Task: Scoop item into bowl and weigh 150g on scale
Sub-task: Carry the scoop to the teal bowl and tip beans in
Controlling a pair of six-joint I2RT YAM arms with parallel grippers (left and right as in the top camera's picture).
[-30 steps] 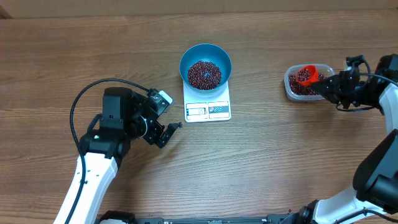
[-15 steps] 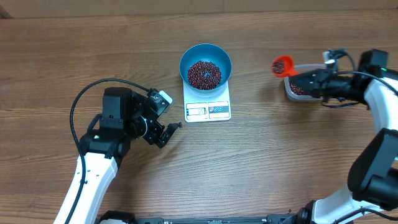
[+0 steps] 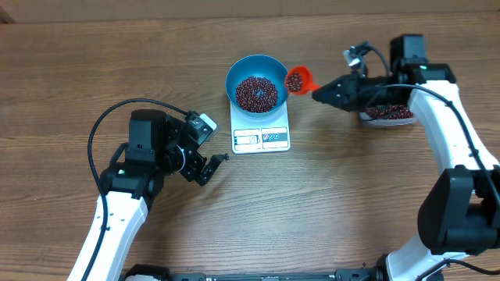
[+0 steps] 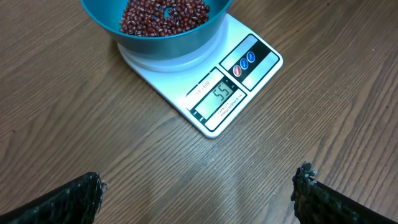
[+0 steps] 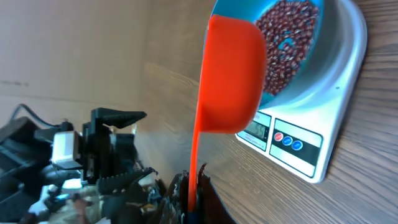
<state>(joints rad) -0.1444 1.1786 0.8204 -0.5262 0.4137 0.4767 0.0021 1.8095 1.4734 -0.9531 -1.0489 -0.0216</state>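
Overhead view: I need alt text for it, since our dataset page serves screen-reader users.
The right gripper holds a bean-filled orange scoop beside the rim of a blue bowl of red-brown beans, which sits on a white scale. The left gripper is open, left of the scale.

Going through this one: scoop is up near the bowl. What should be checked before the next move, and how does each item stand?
1. Grip: right gripper shut on the scoop handle: ok.
2. Load: scoop carries beans: ok.
3. Position: scoop over the bowl: not ok; overhead it sits just outside the right rim.
4. Bowl seated on the scale: ok.
5. Reading: display unobstructed, looks like 55, under target, so more is needed: ok.
6. Clearance: left gripper open, apart from the scale: ok.
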